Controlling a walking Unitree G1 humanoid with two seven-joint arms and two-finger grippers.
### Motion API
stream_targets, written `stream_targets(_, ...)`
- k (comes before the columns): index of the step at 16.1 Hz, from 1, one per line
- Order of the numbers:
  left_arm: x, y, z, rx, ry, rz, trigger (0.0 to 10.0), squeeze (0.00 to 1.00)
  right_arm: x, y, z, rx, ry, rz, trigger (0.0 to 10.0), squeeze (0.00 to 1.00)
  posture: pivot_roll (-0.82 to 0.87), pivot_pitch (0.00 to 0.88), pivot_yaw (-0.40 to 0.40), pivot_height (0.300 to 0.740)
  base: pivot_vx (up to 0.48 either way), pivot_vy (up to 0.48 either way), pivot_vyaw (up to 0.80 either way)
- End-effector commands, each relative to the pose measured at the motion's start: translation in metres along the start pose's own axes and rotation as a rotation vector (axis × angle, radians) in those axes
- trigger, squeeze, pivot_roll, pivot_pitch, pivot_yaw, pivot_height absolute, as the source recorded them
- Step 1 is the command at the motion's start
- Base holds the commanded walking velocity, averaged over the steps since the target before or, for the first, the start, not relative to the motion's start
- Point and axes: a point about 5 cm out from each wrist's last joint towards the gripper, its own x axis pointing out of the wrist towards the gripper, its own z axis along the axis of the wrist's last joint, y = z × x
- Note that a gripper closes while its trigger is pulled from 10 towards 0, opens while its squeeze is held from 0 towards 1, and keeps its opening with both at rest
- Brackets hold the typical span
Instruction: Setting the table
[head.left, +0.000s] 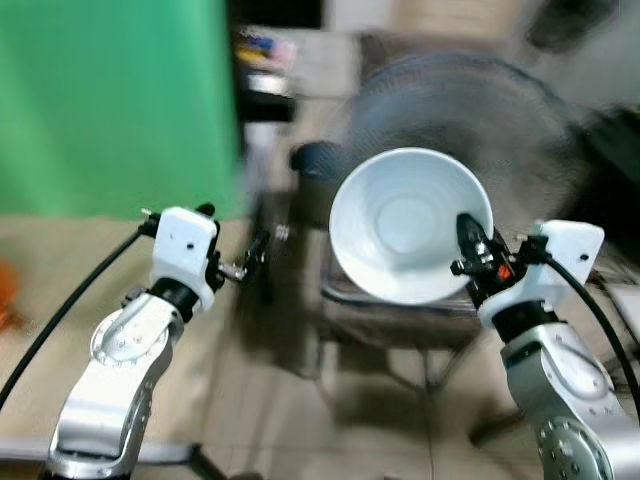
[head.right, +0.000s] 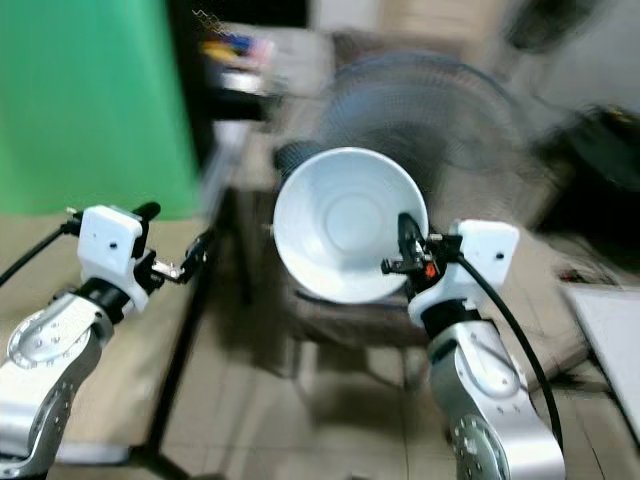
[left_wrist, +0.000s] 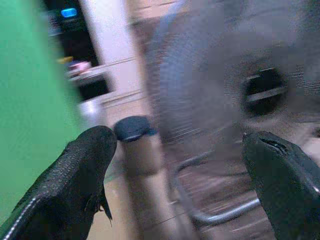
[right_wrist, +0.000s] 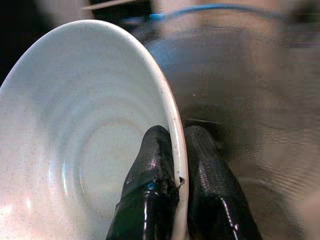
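A pale blue-white bowl (head.left: 405, 225) is held up in the air, tilted so its hollow faces me. My right gripper (head.left: 470, 245) is shut on the bowl's rim (right_wrist: 175, 150), one finger inside and one outside. My left gripper (head.left: 258, 250) is raised at the left, open and holding nothing; in the left wrist view its two black fingers (left_wrist: 80, 175) stand wide apart. The picture is blurred by motion.
A large dark fan (head.left: 470, 110) is right behind the bowl, on a metal-framed chair (left_wrist: 215, 215). A green screen (head.left: 110, 100) covers the left. A grey bin with a dark lid (left_wrist: 134, 131) stands beside it. Tiled floor (head.left: 260, 400) lies below.
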Motion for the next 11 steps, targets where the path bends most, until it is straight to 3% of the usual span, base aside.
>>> stream_targets(1, 0.0, 0.004, 0.001, 0.009, 0.0, 0.023, 10.0, 0.0, -0.001, -0.004, 0.004, -0.003, -0.022, -0.041, 10.0, 0.0, 0.03, 0.0, -0.021, 0.74, 0.0, 0.0, -0.8)
stream_targets(6, 0.003, 0.011, 0.001, 0.014, -0.01, 0.077, 10.0, 0.0, 0.001, -0.014, 0.003, -0.027, -0.022, -0.134, 10.0, 0.0, 0.03, 0.0, -0.014, 0.74, 0.0, 0.0, -0.8)
stream_targets(11, 0.005, 0.008, 0.002, -0.024, -0.017, 0.072, 10.0, 0.0, 0.001, -0.017, 0.003, -0.026, -0.016, -0.161, 10.0, 0.0, 0.02, 0.0, -0.015, 0.74, 0.0, 0.0, -0.8)
